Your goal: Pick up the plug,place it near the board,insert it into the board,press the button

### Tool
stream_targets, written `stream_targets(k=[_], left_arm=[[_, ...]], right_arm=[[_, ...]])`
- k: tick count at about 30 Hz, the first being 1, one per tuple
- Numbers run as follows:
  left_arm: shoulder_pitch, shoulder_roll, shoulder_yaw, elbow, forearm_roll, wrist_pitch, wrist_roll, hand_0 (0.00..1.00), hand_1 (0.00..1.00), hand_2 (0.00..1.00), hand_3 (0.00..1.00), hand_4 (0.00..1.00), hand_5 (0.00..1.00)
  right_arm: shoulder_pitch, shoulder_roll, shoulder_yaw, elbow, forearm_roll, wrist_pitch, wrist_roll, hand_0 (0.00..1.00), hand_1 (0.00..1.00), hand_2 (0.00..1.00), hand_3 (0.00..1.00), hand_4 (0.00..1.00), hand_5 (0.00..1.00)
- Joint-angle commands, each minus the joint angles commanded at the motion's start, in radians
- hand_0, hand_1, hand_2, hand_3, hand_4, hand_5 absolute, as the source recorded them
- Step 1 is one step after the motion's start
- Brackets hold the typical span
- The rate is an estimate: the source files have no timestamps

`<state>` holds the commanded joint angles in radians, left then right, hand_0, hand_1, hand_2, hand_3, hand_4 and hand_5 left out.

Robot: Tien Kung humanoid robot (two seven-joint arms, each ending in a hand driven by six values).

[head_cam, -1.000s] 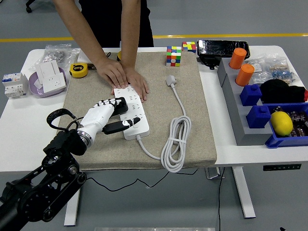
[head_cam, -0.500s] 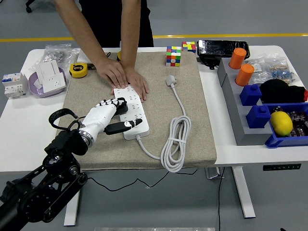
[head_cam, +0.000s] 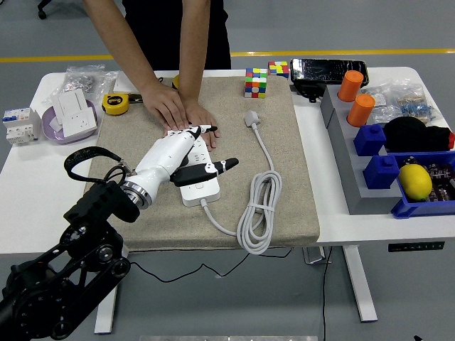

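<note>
The left hand [head_cam: 186, 153] had moved up and to the right along the power strip [head_cam: 195, 186] compared with half a second before. It then lay over the far half of the strip, with the index finger extended toward the far end and the thumb pointing right, past the strip's edge. The fingers were spread and held nothing. The black plug, which had shown under the fingers a moment before, was covered by the hand, so its seating in the socket could not be confirmed.

The power strip rested on the grey mat [head_cam: 284, 177], its near end and cord exit clear of the hand. The strip's own white cable [head_cam: 259, 213] lay coiled to the right, and its white plug [head_cam: 252, 118] lay loose farther back on the mat. A person's hands [head_cam: 186, 117] pressed flat on the far end of the strip and held it steady, touching or nearly touching the robot's fingertips.

The shift suggested that insertion was finished and that the hand was reaching for the button. The button itself was visible. The right arm was out of view.
</note>
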<state>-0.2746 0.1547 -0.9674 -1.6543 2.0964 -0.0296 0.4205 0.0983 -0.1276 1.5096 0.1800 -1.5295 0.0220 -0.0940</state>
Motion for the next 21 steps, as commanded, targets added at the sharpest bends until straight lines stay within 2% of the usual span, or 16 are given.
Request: stream_targets(k=[4,5,6,10,11,15,17,21], left_arm=[[0.000,0.001,-0.015,-0.014,0.065,-0.076,0.064,0.296,0.196,0.290,0.848,0.810,0.441],[0.000,0.002,-0.018,-0.017,0.071,-0.093,0.078,0.179,0.047,0.154,0.799,0.645,0.227],[0.000,0.002,-0.020,-0.019,0.073,-0.106,0.087,0.179,0.047,0.154,0.799,0.645,0.227],[-0.004,0.006,-0.026,-0.034,0.074,-0.235,0.168,0.179,0.047,0.154,0.799,0.645,0.227],[-0.005,0.006,-0.027,-0.037,0.074,-0.258,0.180,0.159,0.037,0.151,0.775,0.465,0.153],[-0.009,0.003,-0.034,-0.042,0.055,-0.325,0.214,0.159,0.037,0.151,0.775,0.465,0.153],[-0.012,0.003,-0.031,-0.039,0.033,-0.339,0.211,0.152,0.033,0.153,0.768,0.432,0.154],[-0.018,0.001,-0.016,-0.013,-0.016,-0.342,0.192,0.152,0.033,0.153,0.768,0.432,0.154]], right_arm=[[-0.001,0.001,-0.001,0.000,0.002,-0.001,0.000,0.847,0.757,0.746,0.780,0.998,0.880],[-0.001,0.000,-0.001,0.000,0.003,-0.001,0.000,0.847,0.757,0.746,0.780,0.998,0.880],[0.000,0.000,-0.001,0.000,0.003,-0.001,0.000,0.847,0.757,0.746,0.780,0.998,0.880],[0.001,0.000,-0.001,0.000,0.003,0.000,0.000,0.847,0.757,0.746,0.780,0.998,0.880],[0.001,0.000,-0.001,0.000,0.003,-0.001,0.000,0.847,0.757,0.746,0.780,0.998,0.882],[0.002,0.000,0.001,0.000,0.002,0.000,0.000,0.847,0.757,0.746,0.780,0.998,0.882],[0.002,0.000,0.000,0.000,0.003,0.000,0.000,0.846,0.757,0.746,0.780,0.998,0.880],[0.002,-0.001,-0.002,0.000,0.002,0.000,0.000,0.846,0.757,0.746,0.780,0.998,0.880]])
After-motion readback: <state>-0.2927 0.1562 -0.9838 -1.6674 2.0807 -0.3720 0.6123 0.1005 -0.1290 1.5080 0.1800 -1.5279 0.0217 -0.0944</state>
